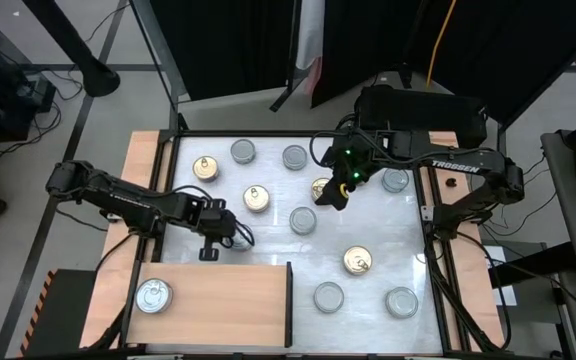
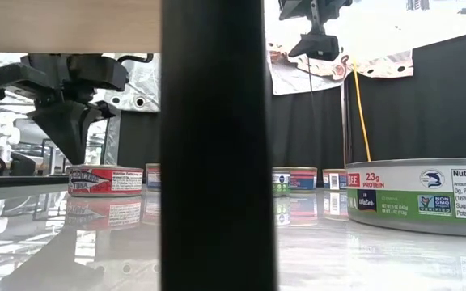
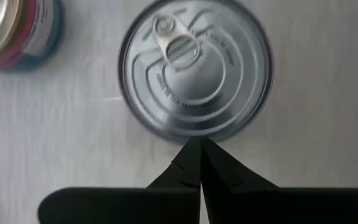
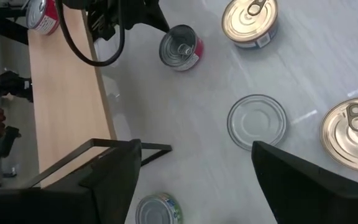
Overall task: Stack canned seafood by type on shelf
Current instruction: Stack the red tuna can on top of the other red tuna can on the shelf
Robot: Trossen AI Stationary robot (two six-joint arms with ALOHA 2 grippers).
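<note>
- The light-brown rectangular wooden shelf [image 1: 218, 300] with its thin dark upright edge lies at the near-left corner of the white surface [image 1: 268, 240]; every place below is given from this shelf.
- One flat round silver-lidded tin [image 1: 153, 295] rests on the shelf's left end, the only can on the board.
- The left hand [image 1: 211, 243] hangs just beyond the shelf's far edge, its two dark fingers [image 3: 191, 165] pressed together and holding nothing.
- Directly past those closed tips, in the left wrist view, sits a silver pull-tab tin with a red label [image 3: 194, 68], close to the tips; contact cannot be judged.
- The low view shows this red-labelled tin [image 2: 105, 179] standing on the surface beneath the left hand [image 2: 75, 153].
- The right hand [image 1: 333, 193] hovers well beyond the shelf toward the far right, jaws spread wide and empty, over a gold-lidded tin [image 1: 321, 189].
- Other loose tins lie away from the shelf: gold pull-tab ones [image 1: 206, 167] beyond it, another gold one [image 1: 358, 261] to its right, and silver-lidded ones [image 1: 328, 296] just right of its dark edge.
</note>
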